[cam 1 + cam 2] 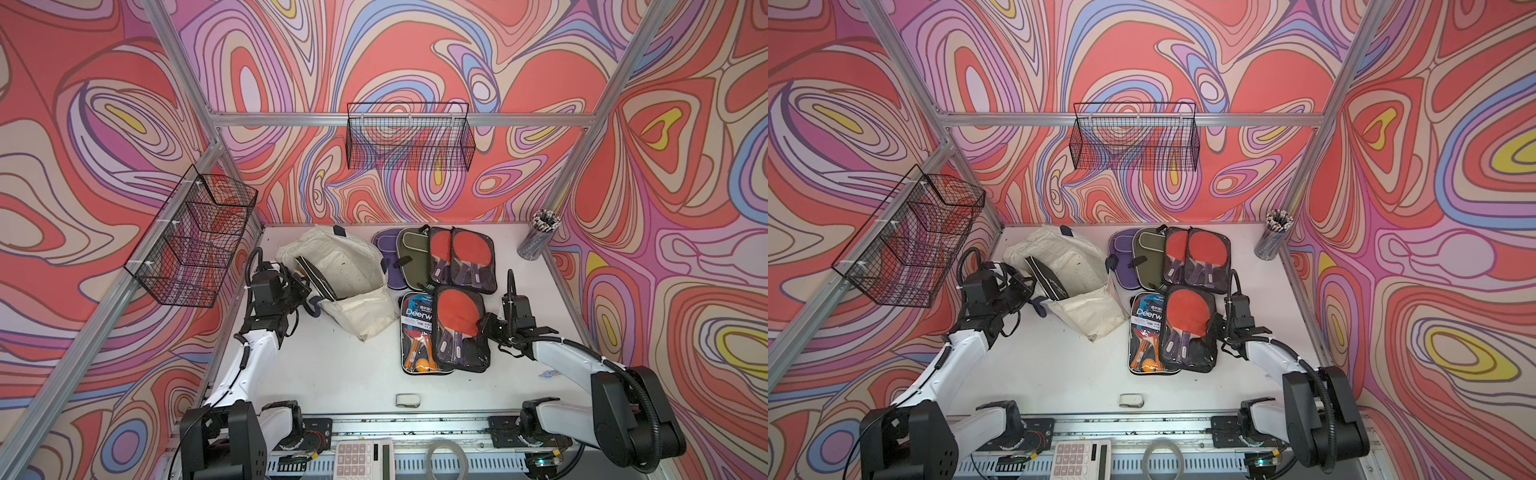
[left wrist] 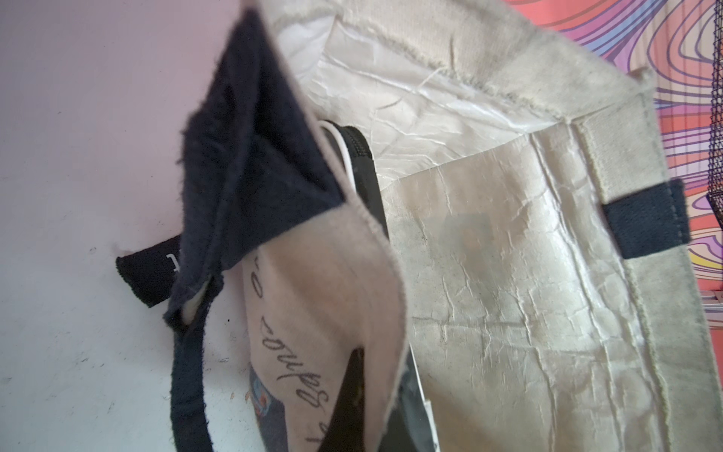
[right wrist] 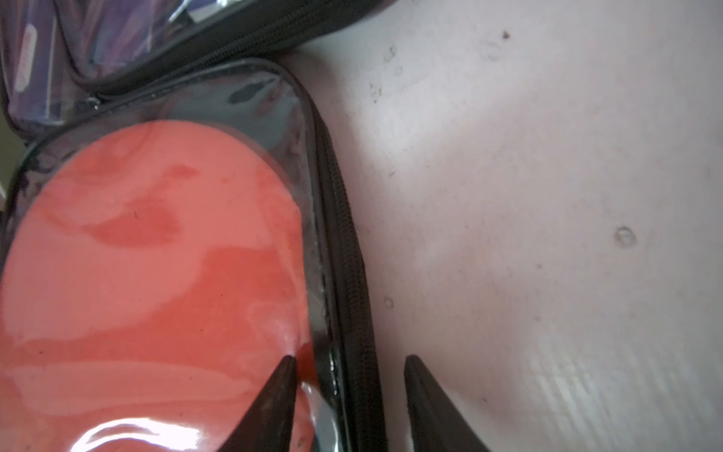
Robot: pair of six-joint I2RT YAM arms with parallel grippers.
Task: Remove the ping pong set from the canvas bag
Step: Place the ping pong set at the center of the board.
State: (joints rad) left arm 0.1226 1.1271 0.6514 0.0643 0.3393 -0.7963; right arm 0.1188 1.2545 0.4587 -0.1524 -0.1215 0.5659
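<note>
Inside canvas bag (image 1: 359,266) — one dark paddle case (image 1: 318,277).

Set high above the arm bases, both top views look down and forward over the whole counter (image 1: 332,374) to the back wall (image 1: 395,62), sharing nearly the same scene. The left wrist camera hangs very close at the mouth of the bag (image 2: 508,293), looking in. The right wrist camera looks closely past the right end effector (image 3: 350,360) onto a paddle case (image 3: 156,254) and bare counter.
</note>
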